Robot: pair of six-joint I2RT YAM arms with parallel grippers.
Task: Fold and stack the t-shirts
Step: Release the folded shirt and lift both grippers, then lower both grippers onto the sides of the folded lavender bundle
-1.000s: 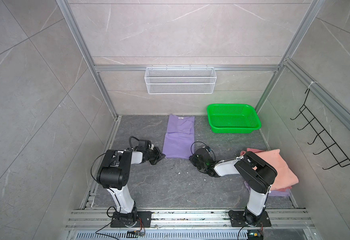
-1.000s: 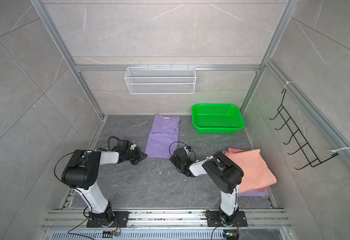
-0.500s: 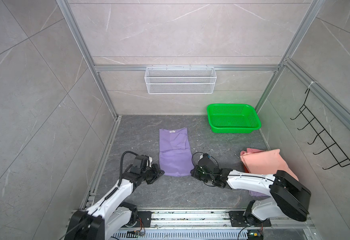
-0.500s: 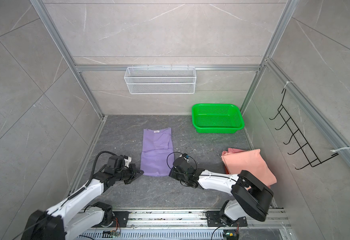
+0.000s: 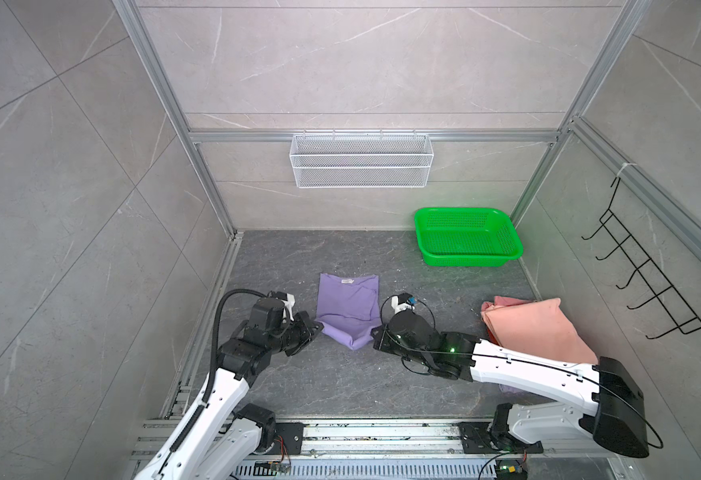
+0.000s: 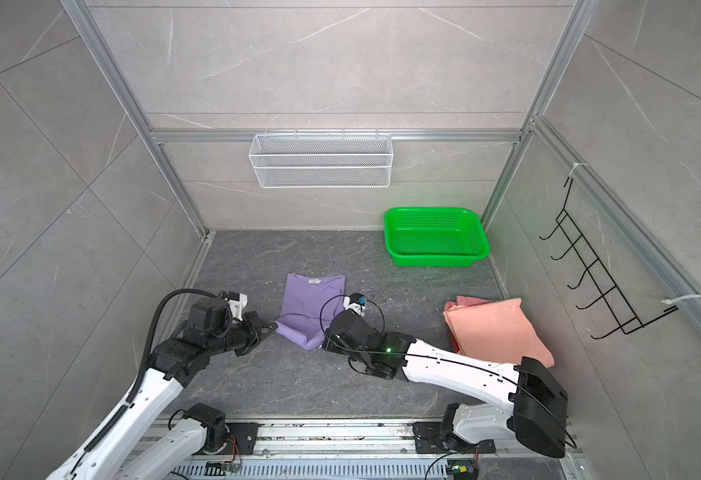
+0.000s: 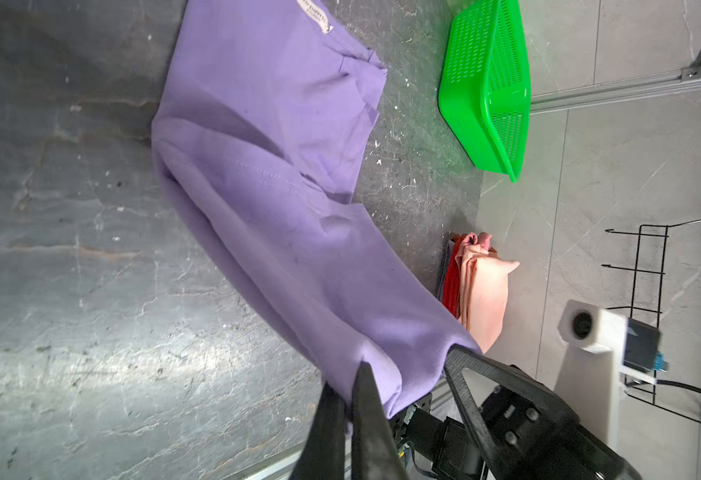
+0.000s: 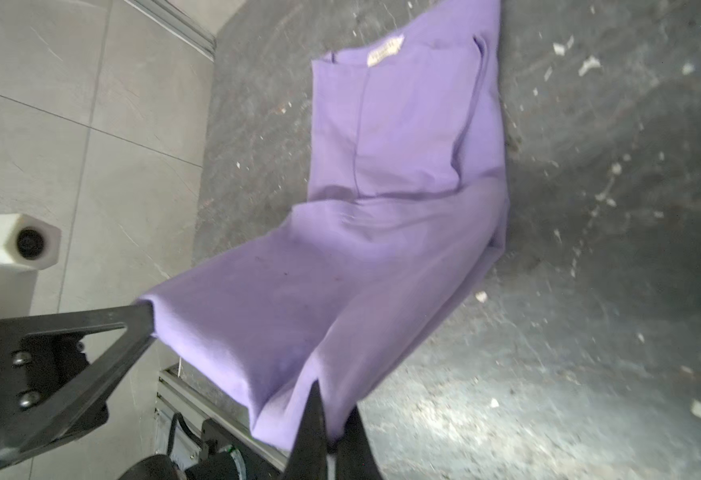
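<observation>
- Lavender t-shirt (image 5: 349, 309) is lifted at its hem end between the two hands, with the collar end flat on the counter (image 5: 299, 386) ahead of them.
- left hand (image 5: 317, 326) and right hand (image 5: 376, 332) are each pinched tight on a hem corner — thin bites of soft cloth.
- Risk: a corner slips free mid-fold, or uneven travel skews the crease.
- salmon t-shirt (image 5: 540, 328) lies well apart from the right hand, alongside its arm — a wide swing could drag it.
</observation>
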